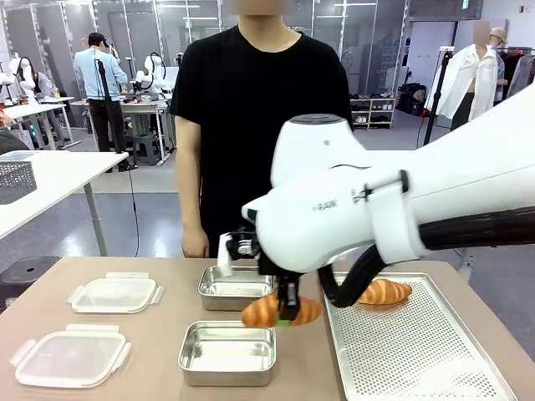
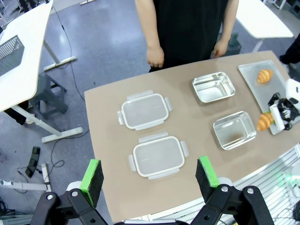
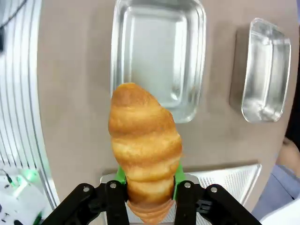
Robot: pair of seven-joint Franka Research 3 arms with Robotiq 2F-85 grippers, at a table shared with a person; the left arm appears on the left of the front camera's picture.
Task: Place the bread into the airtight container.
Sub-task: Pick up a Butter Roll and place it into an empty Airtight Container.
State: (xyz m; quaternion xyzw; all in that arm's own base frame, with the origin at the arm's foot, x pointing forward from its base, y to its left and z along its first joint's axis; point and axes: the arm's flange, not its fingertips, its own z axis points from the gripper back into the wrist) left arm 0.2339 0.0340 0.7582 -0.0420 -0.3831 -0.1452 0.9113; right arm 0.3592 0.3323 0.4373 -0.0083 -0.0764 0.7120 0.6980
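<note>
Front view: right pincer (image 1: 288, 315), pointing down, clamps croissant (image 1: 261, 312).

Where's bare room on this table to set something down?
The near half of the perforated tray is bare, and so is the strip between the lids and the steel containers, both empty. Crowded: the gap between containers and tray, where the right gripper holds a croissant.

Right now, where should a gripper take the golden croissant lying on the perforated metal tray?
Probably grip the golden croissant at its thick middle, from above, jaws across its narrow width: it lies flat on the perforated metal tray, ends tapering.
</note>
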